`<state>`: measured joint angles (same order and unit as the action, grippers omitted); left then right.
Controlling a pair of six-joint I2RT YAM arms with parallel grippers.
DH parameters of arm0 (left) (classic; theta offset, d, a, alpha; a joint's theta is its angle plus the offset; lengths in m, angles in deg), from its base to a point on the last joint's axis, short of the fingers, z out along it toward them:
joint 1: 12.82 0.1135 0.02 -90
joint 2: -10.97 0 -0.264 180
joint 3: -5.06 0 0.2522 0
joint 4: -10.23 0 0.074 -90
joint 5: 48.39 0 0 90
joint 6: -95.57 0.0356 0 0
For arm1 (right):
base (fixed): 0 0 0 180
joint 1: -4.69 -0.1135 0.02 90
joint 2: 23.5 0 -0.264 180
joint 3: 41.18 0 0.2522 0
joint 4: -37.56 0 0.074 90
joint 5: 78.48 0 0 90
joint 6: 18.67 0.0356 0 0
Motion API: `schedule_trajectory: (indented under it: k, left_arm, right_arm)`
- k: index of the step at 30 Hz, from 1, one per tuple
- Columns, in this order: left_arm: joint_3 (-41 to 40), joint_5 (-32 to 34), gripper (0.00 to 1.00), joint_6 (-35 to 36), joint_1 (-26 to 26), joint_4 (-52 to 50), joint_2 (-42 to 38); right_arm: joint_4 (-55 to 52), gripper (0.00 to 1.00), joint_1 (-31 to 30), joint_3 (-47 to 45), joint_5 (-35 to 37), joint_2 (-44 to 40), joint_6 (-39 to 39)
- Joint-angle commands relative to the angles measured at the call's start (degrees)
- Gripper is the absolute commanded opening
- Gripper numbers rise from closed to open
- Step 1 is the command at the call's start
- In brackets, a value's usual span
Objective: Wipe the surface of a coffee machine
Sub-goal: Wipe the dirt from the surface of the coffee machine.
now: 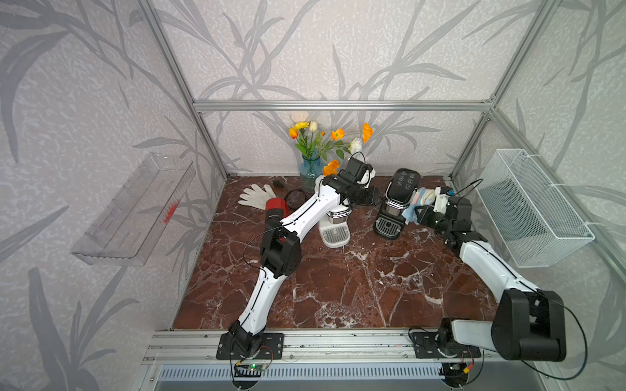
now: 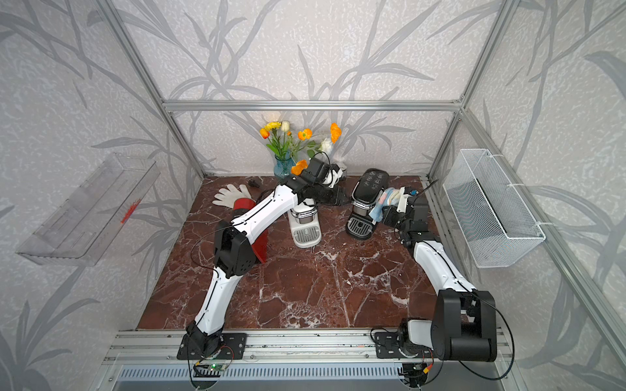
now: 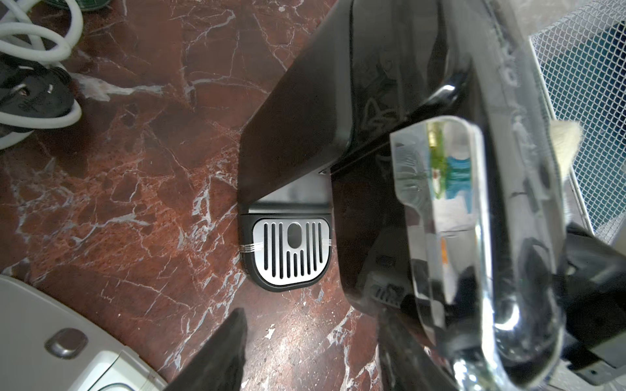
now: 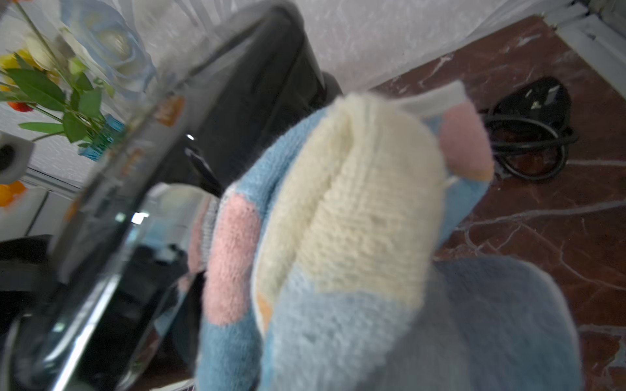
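Pinching the fluffy pastel cloth [image 1: 417, 199] tight in the right gripper [image 1: 427, 206], with jaws closed on a bunched fold, presumably for putting a fat pad of fabric on the surface instead of bare fingers. Pressing that wad against the upper side of the black coffee machine [image 1: 401, 189], just beside its button panel. Parking the left gripper [image 1: 371, 197], jaws apart and holding nothing, just beside the machine's opposite side. Probably bracing against sliding on the desk [image 1: 338, 287], though can't tell about actual contact. Ignoring the white coffee machine [image 1: 335, 223] just beyond that. Guessing mid-wipe, with plenty of glossy black to go.
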<state>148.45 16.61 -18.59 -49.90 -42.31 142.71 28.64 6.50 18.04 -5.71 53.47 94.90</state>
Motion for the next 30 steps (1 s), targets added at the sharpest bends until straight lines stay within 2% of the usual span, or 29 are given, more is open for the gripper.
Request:
schedule_trajectory:
  k: [1, 11, 23, 30]
  left_arm:
    - [-1.78, 0.55, 0.60, -0.53, -0.25, 1.58, -2.46]
    - [1.01, 0.01, 0.60, -1.35, -0.28, 1.76, -0.35]
    - [4.39, -0.80, 0.60, -2.17, -0.43, 2.40, 2.06]
    - [4.86, -1.19, 0.60, -1.91, -0.37, 1.72, 2.18]
  right_arm:
    - [4.56, 0.00, -0.11, -2.77, -2.15, 4.19, 0.48]
    - [8.65, 0.00, -4.39, -4.48, -6.16, 12.32, 4.21]
    - [6.19, 0.00, -10.79, -8.85, -9.13, 5.43, 8.82]
    - [9.10, 0.00, -7.12, -7.54, -8.12, 10.97, 8.42]
